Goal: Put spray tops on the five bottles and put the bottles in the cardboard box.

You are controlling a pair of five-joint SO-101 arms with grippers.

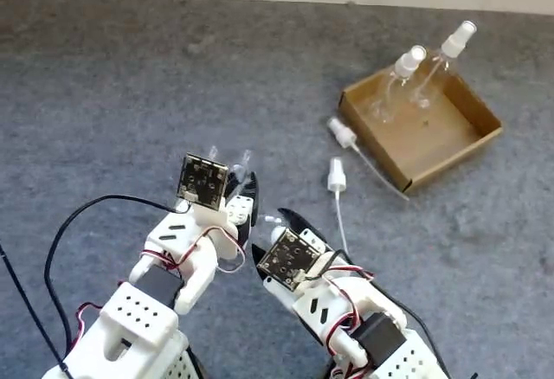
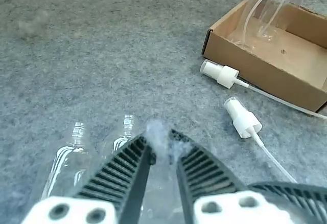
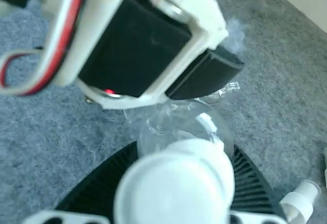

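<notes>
My left gripper [image 1: 245,190] [image 2: 162,144] is shut and empty, held just above the carpet. Right beside it, my right gripper [image 1: 282,221] [image 3: 179,157] is shut on a clear bottle with a white spray top [image 3: 173,188] on it. Two capless bottles [image 2: 76,152] [image 2: 121,134] lie by the left gripper. Two loose spray tops [image 1: 342,131] [image 1: 337,176] with long tubes lie between the arms and the cardboard box [image 1: 372,144] [image 2: 255,65]. Two capped bottles [image 1: 394,85] [image 1: 437,67] stand in the box.
Grey carpet covers the table. The box sits at the far right, with open floor [image 1: 446,137] in its nearer half. One loose top's tube runs along the box's near wall. Bare carpet stretches to the left and far side.
</notes>
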